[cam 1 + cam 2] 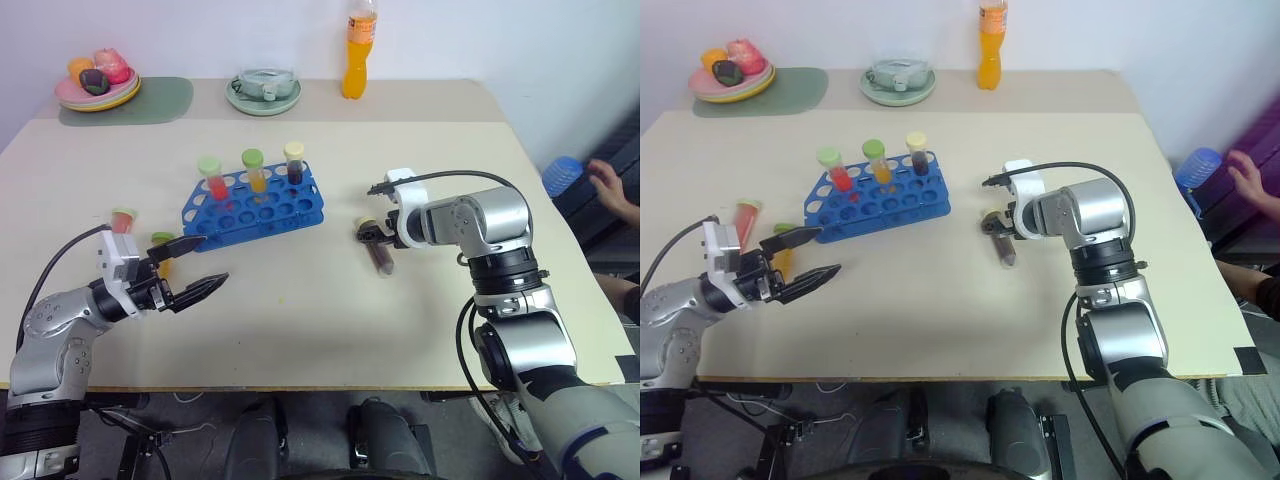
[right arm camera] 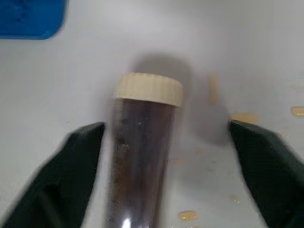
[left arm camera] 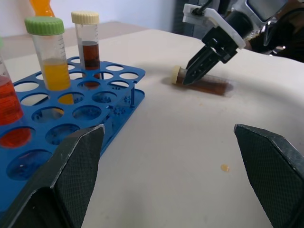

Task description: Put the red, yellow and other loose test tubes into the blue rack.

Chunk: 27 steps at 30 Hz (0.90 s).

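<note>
Blue plastic marks the rack (image 1: 256,203), which stands left of the table's (image 1: 300,330) middle, toward the far side, with three capped tubes upright in its far row: a red-filled tube (image 1: 212,178) with a green cap, a yellow-filled tube (image 1: 255,169) with a green cap, and a dark-filled tube (image 1: 294,162) with a cream cap. Right of the rack, apart from it, a brown-filled tube (image 2: 137,166) with a cream cap lies flat on the table. The right gripper (image 1: 372,236) is lowered over this tube near its cap, one black finger on either side; the fingers stand open with a gap to the tube on each side. The left gripper (image 1: 195,265) hovers near the table's left front, level, pointing right, its two fingers spread wide and empty. Just behind it lie two more loose tubes: a red one (image 1: 122,220) with a green cap and an orange one (image 1: 163,250) with a green cap
</note>
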Each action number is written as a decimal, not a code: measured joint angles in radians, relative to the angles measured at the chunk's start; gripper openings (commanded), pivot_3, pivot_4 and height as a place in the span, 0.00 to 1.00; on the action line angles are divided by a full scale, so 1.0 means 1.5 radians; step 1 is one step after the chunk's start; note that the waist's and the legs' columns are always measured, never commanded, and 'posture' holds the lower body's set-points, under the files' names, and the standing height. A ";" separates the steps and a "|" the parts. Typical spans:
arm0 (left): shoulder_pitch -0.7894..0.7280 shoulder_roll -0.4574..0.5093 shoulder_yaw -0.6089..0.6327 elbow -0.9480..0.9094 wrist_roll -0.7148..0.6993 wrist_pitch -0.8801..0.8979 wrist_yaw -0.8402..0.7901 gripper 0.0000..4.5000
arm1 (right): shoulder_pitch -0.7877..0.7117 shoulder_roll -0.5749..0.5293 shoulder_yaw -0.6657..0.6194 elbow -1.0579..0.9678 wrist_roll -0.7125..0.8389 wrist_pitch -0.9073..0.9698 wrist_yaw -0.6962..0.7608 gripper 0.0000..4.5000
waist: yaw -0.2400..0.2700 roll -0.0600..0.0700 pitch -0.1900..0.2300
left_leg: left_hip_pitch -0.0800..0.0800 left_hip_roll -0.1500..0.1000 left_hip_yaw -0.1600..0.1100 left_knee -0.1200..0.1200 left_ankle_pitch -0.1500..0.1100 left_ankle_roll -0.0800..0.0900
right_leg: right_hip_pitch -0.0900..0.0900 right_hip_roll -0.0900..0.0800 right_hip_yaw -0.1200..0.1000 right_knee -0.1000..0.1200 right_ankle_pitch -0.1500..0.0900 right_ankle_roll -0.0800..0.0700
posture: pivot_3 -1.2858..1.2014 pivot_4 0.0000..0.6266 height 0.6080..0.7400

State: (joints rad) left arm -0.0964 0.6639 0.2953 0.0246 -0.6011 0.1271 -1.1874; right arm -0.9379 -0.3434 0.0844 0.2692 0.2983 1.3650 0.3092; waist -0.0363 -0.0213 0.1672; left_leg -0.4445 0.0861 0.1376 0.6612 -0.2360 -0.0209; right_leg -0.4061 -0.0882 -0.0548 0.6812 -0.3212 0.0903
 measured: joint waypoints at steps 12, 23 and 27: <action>-0.012 0.000 -0.006 0.002 0.001 0.001 -0.002 1.00 | 0.028 -0.022 0.066 -0.044 -0.021 -0.048 0.048 0.19 | -0.005 0.000 0.000 | 0.000 0.000 0.000 0.000 0.000 0.000 | 0.000 0.000 0.000 0.000 0.000 0.000 | 0.52 0.24 1.00; -0.019 -0.016 0.033 0.069 0.003 -0.027 0.051 1.00 | 0.131 -0.004 0.012 -0.262 0.088 -0.314 0.245 0.19 | -0.005 0.000 0.000 | 0.000 0.000 -0.001 -0.001 -0.001 0.002 | 0.000 0.000 0.000 0.000 0.000 0.000 | 0.52 0.24 1.00; -0.023 -0.029 0.050 0.090 0.002 -0.041 0.074 1.00 | 0.159 0.109 0.001 -0.226 0.078 -0.497 0.235 0.19 | -0.005 0.000 0.000 | 0.000 0.000 -0.001 -0.001 -0.001 0.002 | 0.000 0.000 0.000 0.000 0.000 0.000 | 0.52 0.24 1.00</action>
State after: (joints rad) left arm -0.1306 0.6199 0.3699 0.1595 -0.5975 0.0661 -1.0763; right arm -0.6993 -0.1803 0.0855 -0.0692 0.4151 0.6200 0.6615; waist -0.0444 -0.0210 0.1674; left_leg -0.4444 0.0864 0.1367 0.6601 -0.2381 -0.0173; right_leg -0.4061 -0.0878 -0.0554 0.6808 -0.3212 0.0904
